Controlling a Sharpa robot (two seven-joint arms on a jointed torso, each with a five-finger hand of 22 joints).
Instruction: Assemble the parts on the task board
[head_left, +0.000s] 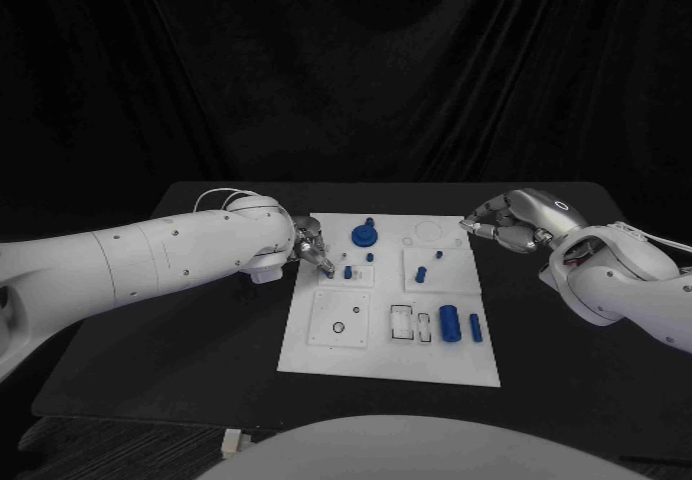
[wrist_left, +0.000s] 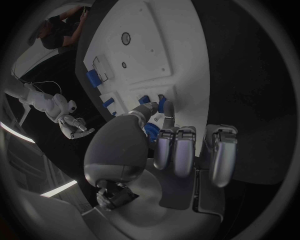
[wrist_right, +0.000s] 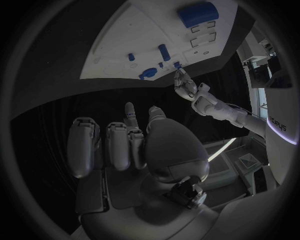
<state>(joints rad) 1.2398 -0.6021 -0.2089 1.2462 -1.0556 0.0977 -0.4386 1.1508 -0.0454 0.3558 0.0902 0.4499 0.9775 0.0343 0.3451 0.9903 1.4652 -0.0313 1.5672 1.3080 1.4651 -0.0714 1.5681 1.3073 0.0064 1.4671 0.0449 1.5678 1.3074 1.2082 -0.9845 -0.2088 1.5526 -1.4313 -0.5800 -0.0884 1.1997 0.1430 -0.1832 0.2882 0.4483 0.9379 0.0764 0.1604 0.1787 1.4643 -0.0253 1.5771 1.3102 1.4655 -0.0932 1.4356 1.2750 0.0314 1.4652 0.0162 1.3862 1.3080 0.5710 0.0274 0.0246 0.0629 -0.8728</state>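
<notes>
Left hand (head_left: 312, 250) over the left edge of the board (head_left: 389, 350), fingertips pinching a small blue part (wrist_left: 161, 104); right hand (head_left: 508, 220) hovers past the far right corner, fingers curled on nothing.

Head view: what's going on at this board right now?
A two-armed robot is working at the white task board on a black table. Its left hand is down at the board's left edge, fingertips at a small blue part; the left wrist view suggests a pinch, but whether it is held is unclear. The right hand hovers off the board's far right corner, fingers curled, holding nothing. Other blue parts, including a round one and a cylinder, lie untouched.
</notes>
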